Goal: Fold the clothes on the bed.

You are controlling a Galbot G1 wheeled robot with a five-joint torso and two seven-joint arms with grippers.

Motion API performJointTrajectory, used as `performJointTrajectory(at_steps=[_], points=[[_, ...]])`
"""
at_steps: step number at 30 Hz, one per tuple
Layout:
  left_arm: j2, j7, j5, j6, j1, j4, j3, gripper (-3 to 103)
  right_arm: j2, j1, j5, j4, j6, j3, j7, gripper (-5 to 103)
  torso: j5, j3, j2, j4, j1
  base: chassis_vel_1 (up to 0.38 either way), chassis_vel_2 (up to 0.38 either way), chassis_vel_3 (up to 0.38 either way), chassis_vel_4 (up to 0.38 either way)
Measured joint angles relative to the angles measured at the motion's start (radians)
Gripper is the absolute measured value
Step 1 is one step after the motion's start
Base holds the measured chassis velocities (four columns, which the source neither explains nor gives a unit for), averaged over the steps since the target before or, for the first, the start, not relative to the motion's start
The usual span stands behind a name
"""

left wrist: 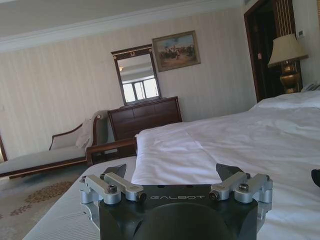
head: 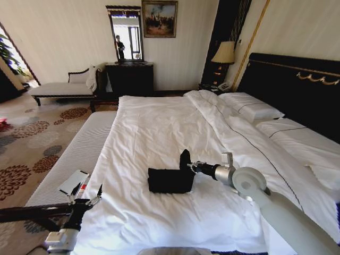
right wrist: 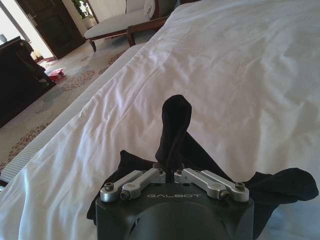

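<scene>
So the black T-shirt (head: 170,180) is sitting on the white duvet (head: 159,133) of the bed (head: 281,90), in the near half and roughly in the middle across its width. In the head view it's bunched into a compact dark rectangle, with one bit of fabric pulled up into a peak on the side nearest the right arm. Can't see any lettering on it from here.

The right pincer (head: 187,166) is reaching in from the robot's right and is pressed together on that raised piece. The right wrist view makes it pretty clear: the two metal fingers (right wrist: 145,179) have closed up on the cloth and a twisted tail of black fabric (right wrist: 175,125) stands up beyond them, with the remainder of the shirt spilling out on both sides of the pincer onto the duvet.

The left pincer (head: 85,192) is well apart from the shirt, hanging over the near left corner of the bed by the grey striped bench at its foot (head: 79,149). Its fingers (left wrist: 112,172) are spread with nothing between them, and it isn't touching any fabric.

Background stuff: pillows (head: 252,106) up by the dark gold-trimmed headboard, a lamp (head: 224,53) on the nightstand, a dark dresser (head: 130,78) with a mirror (head: 125,34) and a painting (head: 159,18) on the far wall, a pale chaise lounge (head: 64,87) off to the left, and a floral carpet (head: 32,143).
</scene>
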Motion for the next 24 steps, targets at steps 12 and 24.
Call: performJointTrajectory(at_steps=[12, 24], points=[[0.000, 0.000, 0.000, 0.000, 0.000, 0.000, 0.000, 100, 0.058, 0.142, 0.011, -0.050, 0.000, -0.192, 0.039, 2, 0.0000, 0.000, 0.000, 0.0002, 0.000, 0.000, 0.000, 0.000, 0.000], [0.000, 0.000, 0.000, 0.000, 0.000, 0.000, 0.000, 100, 0.102, 0.197, -0.009, -0.118, 0.000, -0.276, 0.074, 2, 0.0000, 0.000, 0.000, 0.0001, 0.000, 0.000, 0.000, 0.000, 0.000]])
